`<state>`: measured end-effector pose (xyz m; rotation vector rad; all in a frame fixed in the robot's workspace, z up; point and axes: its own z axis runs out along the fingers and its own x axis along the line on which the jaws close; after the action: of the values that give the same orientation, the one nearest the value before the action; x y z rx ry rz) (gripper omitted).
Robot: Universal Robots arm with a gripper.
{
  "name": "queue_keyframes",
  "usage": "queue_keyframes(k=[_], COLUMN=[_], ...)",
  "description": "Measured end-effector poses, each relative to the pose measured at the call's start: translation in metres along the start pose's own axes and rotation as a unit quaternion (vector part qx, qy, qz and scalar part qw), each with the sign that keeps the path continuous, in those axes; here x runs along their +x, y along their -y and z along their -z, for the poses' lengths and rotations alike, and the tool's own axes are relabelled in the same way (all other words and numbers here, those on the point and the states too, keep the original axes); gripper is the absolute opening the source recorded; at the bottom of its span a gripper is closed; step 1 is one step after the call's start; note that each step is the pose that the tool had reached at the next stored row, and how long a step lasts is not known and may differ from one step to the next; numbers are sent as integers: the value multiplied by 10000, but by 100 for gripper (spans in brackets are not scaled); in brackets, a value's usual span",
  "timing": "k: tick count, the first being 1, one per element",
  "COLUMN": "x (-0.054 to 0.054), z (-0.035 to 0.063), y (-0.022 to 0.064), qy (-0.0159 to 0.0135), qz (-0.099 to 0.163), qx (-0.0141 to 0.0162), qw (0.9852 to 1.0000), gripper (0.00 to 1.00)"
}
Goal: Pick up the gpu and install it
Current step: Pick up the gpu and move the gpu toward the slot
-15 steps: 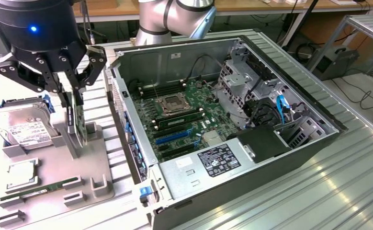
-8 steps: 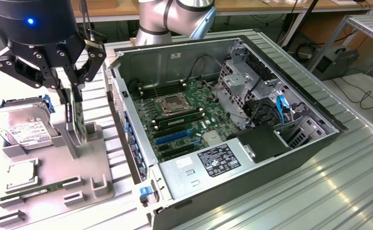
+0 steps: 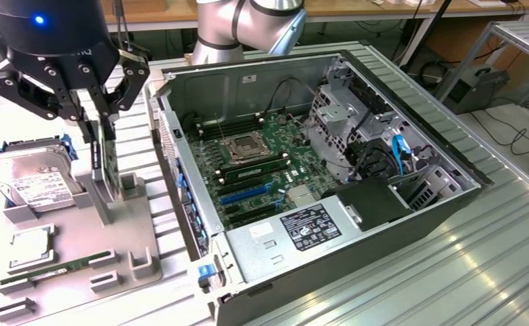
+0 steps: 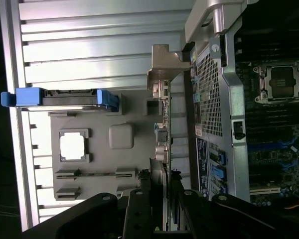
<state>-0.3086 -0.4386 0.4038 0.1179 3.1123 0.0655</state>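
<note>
The gpu (image 3: 106, 178), a thin black card, stands on edge over the grey fixture plate (image 3: 74, 288) at the exterior view's left, beside the open computer case (image 3: 337, 170). My gripper (image 3: 99, 132) comes down on it from above, with its black fingers shut on the card's upper edge. The card's lower end reaches down to a grey holder post; I cannot tell whether it still rests in it. In the wrist view the gpu (image 4: 162, 129) runs away from my gripper (image 4: 159, 186), its silvery bracket (image 4: 163, 64) at the far end.
A hard drive (image 3: 28, 180) in a blue carrier, a processor chip (image 3: 30, 244) and a green memory stick (image 3: 56, 268) lie on the fixture plate. Inside the case, the motherboard (image 3: 255, 176) has blue slots (image 3: 246, 195). The arm's base (image 3: 237, 24) stands behind the case.
</note>
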Motion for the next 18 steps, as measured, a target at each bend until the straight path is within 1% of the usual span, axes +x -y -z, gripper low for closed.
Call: queue_keyframes(k=[12,18], x=[-1,-2], z=[49,100], y=[-4,-6], qy=[0,0], qz=[0,0], qx=[0,0], qw=[10000,10000], gripper=[26,26])
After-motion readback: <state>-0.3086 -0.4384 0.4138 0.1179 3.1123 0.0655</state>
